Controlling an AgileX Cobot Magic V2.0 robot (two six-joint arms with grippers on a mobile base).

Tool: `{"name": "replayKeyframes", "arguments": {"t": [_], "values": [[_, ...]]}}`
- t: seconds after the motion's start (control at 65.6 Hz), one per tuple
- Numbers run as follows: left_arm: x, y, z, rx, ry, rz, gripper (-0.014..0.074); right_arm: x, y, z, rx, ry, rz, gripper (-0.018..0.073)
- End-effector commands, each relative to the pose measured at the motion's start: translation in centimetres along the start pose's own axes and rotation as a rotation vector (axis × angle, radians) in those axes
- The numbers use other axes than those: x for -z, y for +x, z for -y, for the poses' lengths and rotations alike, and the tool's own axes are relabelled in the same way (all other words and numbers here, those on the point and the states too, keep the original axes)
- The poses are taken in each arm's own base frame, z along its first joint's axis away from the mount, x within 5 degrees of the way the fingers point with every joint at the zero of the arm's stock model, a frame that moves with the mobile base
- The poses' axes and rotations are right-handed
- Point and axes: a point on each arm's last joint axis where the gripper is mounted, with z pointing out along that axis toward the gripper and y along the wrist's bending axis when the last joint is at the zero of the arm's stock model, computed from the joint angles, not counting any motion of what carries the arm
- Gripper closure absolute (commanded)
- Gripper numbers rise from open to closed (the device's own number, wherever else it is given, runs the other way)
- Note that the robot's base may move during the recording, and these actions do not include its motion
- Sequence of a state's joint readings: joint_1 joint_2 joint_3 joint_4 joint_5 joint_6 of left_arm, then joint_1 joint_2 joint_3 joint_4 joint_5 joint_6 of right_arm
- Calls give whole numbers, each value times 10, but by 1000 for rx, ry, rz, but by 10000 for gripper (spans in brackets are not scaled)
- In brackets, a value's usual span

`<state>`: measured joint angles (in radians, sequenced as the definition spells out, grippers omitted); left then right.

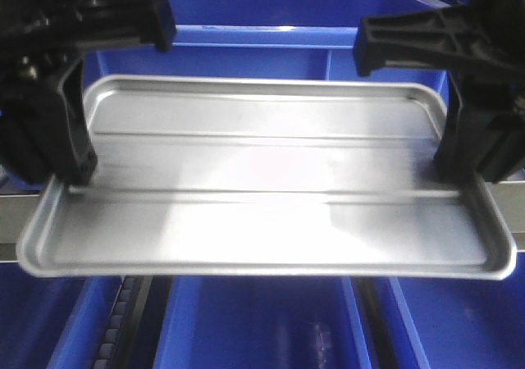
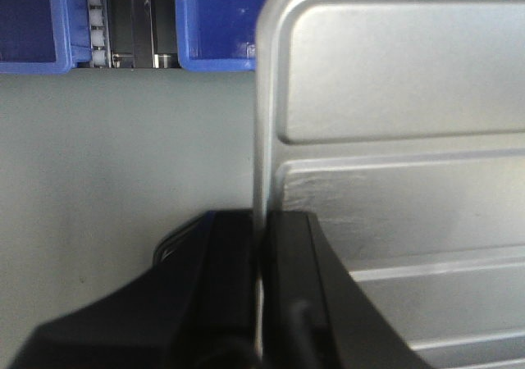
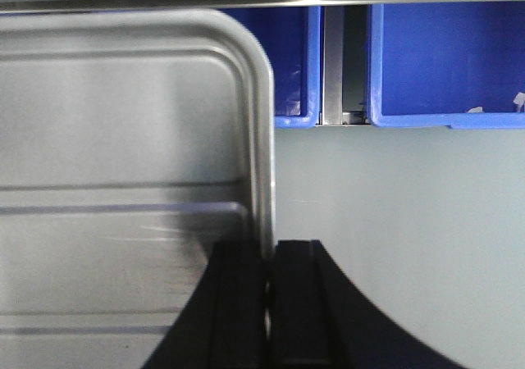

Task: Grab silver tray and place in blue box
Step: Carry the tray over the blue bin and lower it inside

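The silver tray hangs level in the front view, held by its two short ends. My left gripper is shut on the tray's left rim, and the left wrist view shows the thin rim pinched between the black fingers of the left gripper. At the other end my right gripper is shut on the right rim, and in the right wrist view the right gripper squeezes the tray at its edge. A blue box lies behind and below the tray.
More blue crates sit under the tray's near edge, with a roller track between them. A grey metal rail runs across behind the tray. Below both wrists lies a grey surface, bordered by blue crates.
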<state>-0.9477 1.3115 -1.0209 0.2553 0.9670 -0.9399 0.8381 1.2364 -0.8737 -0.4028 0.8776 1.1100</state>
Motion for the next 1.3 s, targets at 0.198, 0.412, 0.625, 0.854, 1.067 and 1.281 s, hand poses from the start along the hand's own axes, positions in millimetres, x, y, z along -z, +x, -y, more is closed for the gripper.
{"name": "replayKeyframes", "arguments": {"t": [0.198, 0.412, 0.625, 0.854, 1.067, 1.281], "values": [[67, -44, 18, -17, 168, 201, 612, 66, -51, -25, 79, -201, 164, 490], [84, -83, 16, -71, 223, 284, 612, 96, -89, -22, 59, -323, 280, 489], [96, -130, 10, -72, 310, 365, 612, 103, -125, -15, 63, -383, 364, 489], [93, -171, 8, -87, 386, 437, 612, 90, -168, -33, 109, -446, 405, 489], [76, -201, -4, -65, 372, 500, 612, 62, -212, -45, 169, -423, 467, 489], [48, -223, -19, -36, 332, 548, 612, 27, -236, -57, 158, -414, 451, 489]]}}
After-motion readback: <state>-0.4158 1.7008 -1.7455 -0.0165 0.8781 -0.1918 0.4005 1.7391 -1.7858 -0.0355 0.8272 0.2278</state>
